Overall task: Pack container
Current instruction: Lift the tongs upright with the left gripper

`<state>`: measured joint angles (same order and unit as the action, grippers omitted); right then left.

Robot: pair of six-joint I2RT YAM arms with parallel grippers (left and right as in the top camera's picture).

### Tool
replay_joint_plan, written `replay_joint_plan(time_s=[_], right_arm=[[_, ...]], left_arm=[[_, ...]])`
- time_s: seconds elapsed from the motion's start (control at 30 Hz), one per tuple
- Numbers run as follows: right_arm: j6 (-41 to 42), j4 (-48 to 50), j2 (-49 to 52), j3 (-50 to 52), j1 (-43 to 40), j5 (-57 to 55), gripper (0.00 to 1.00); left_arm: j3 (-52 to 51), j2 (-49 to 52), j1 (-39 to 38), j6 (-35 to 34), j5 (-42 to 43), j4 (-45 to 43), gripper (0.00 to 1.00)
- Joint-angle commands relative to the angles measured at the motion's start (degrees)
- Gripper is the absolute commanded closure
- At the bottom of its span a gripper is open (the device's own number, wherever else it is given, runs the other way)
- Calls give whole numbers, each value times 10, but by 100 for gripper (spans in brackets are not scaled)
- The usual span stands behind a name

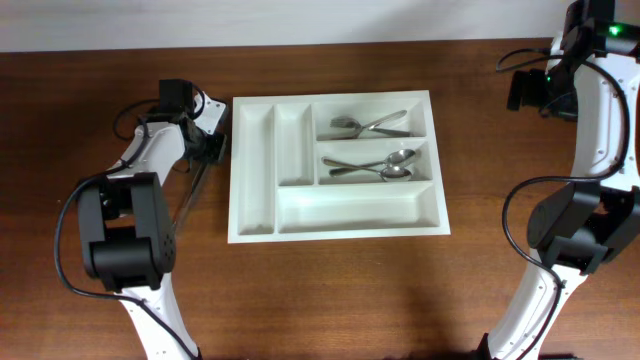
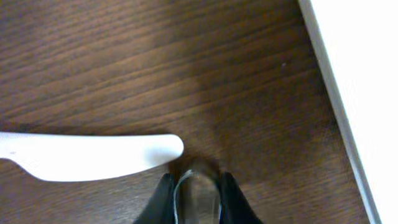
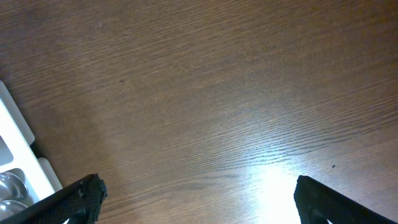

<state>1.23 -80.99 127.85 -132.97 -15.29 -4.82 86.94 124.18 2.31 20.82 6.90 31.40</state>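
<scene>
While right pincer [image 3: 196, 193] gapes, left pincer [image 2: 197, 178] clamps utensil [image 2: 198, 200].

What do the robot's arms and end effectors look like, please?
The left arm and right arm have white links, chunky black joints and black cables; a green light glows on the right. The left end effector and right end effector have black fingers.
</scene>
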Motion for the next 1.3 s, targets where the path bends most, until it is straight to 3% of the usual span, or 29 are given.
replay_joint_plan(time_s=[0.0,0.8,1.07,1.27], right_arm=[[-4,0,-17,-3,3,1,1],[-4,0,-17,-3,3,1,1],[-4,0,-17,-3,3,1,1],[-4,0,-17,-3,3,1,1]], left_arm=[[-3,10,4,3,-20,1,98],[36,9,38,-21,-20,19,98],[146,9,38,-24,117,52,98],[190,9,38,-67,160,50,98]])
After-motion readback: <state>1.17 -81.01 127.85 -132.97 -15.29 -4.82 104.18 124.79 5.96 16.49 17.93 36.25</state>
